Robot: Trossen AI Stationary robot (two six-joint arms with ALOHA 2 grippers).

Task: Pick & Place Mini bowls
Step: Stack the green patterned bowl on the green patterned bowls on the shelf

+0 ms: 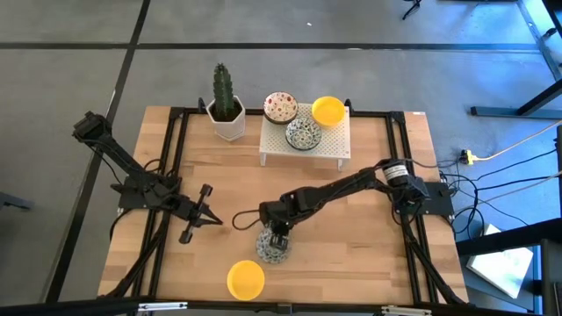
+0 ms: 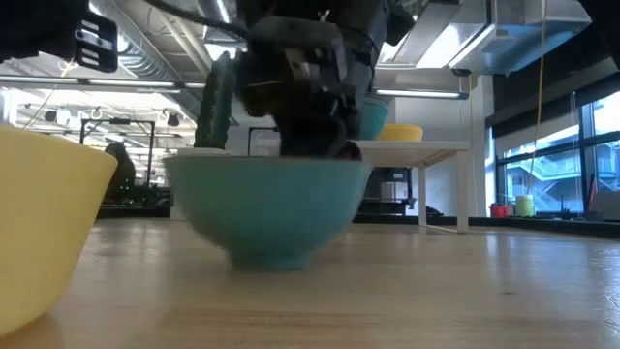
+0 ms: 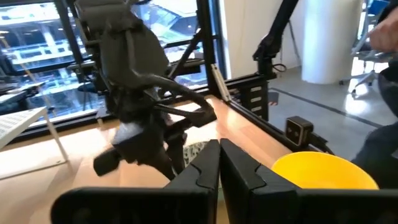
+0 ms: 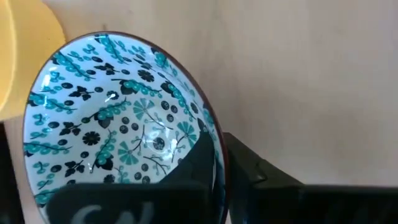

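Note:
A mini bowl with a blue-green pattern (image 1: 273,249) (image 4: 118,118) stands on its foot on the wooden table, near the front middle. My right gripper (image 1: 277,235) (image 4: 217,158) is down on it from above and shut on its rim. A yellow mini bowl (image 1: 246,279) (image 3: 323,171) stands just beside it, nearer the front edge. Three more mini bowls sit on the white rack (image 1: 338,145) at the back: a red-specked one (image 1: 280,107), a blue-green one (image 1: 303,134) and a yellow one (image 1: 328,110). My left gripper (image 1: 215,219) (image 3: 219,168) is shut, level above the table's left middle, touching nothing. My right gripper pinches the blue-green bowl's rim (image 4: 214,134), one finger (image 4: 199,158) inside the bowl and the other (image 4: 249,165) outside its wall. The fingers slant steeply down from above. In the low view the bowl (image 2: 266,208) stands upright with its foot on the table.
A cactus in a white hexagonal pot (image 1: 228,118) stands left of the rack at the back. Black frame rails (image 1: 171,158) run along the table's left and right sides. Bare wood lies between the rack and the two front bowls.

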